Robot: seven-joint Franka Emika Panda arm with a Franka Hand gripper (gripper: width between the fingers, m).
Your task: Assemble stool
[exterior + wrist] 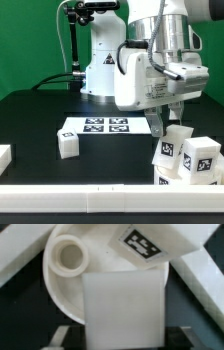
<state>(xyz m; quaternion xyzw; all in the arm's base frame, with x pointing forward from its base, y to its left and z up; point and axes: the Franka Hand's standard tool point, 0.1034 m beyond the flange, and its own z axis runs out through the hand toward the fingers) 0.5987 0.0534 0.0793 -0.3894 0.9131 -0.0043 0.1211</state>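
Stool seat, a thick round white plastic disc (58, 288) with a round hole (68, 255) near its rim, fills much of the wrist view, directly under the gripper (122, 336). In front of its face there is a short white plastic leg block (122, 303), plain on the side that shows. This block sits between the two dark fingers (65, 335), which press it from both sides. The jaws are closed on the leg block, and only the width of the block keeps them apart. On the seat, inside its rim, stands a second white leg block with a black-and-white square tag (148, 243), tilted.

In the exterior view the gripper (165, 118) hangs low over a group of white tagged pieces (200, 157) on the exterior view's right, near the front edge of the black table (40, 115). In this view I cannot tell which piece of the group is the seat and which is a leg.

The flat white marker board (97, 126) lies in the middle of the table, to the exterior view's left of the gripper. A small loose white block (68, 143) stands just beside the board's near corner; a tag is visible on its top. Another white block (3, 157) is cut by the picture's left edge. A long white rail (80, 192) runs along the front, and the white robot arm (105, 65) rises behind the board.
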